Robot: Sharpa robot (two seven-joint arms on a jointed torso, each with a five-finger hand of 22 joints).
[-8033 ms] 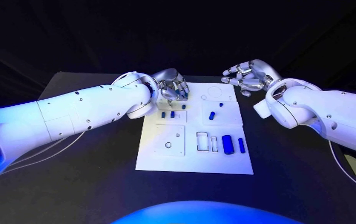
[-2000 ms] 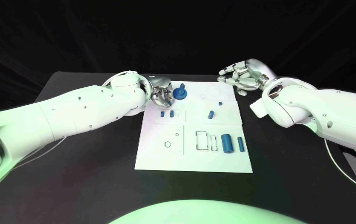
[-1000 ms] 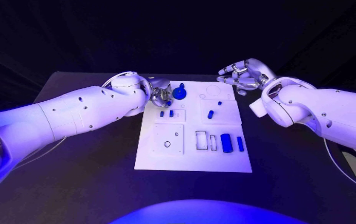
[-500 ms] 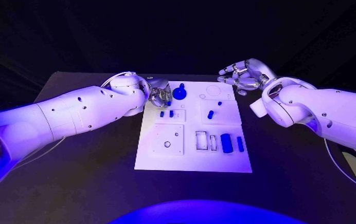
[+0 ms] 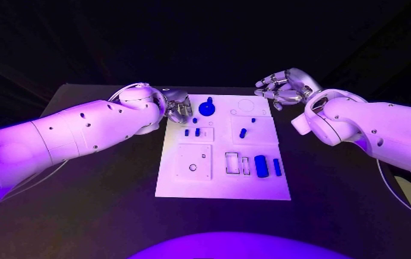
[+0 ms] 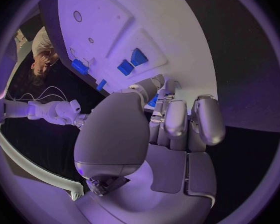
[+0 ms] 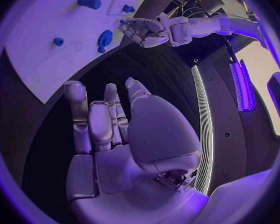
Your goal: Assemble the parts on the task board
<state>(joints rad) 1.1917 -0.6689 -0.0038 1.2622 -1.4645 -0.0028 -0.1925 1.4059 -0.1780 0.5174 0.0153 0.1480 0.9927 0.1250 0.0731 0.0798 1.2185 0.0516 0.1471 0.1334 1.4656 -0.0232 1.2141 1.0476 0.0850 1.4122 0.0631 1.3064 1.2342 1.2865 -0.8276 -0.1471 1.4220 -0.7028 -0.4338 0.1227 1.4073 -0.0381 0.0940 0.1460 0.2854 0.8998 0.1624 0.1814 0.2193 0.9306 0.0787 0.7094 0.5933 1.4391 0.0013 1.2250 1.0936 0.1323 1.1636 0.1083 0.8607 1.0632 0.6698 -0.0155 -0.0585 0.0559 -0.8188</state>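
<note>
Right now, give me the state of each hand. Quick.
Left hand: beside the round blue part at the task board's far left; it is not gripping the part.
Right hand: open, fingers apart, holding nothing.

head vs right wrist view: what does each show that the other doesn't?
Head only: the near half of the task board, with two long blue parts lying side by side and empty outlined slots beside them.
Right wrist only: the right hand's palm from behind, fingers apart, holding nothing.
Both: the blue gear-shaped part on the board's far end, and the left hand next to it.
</note>
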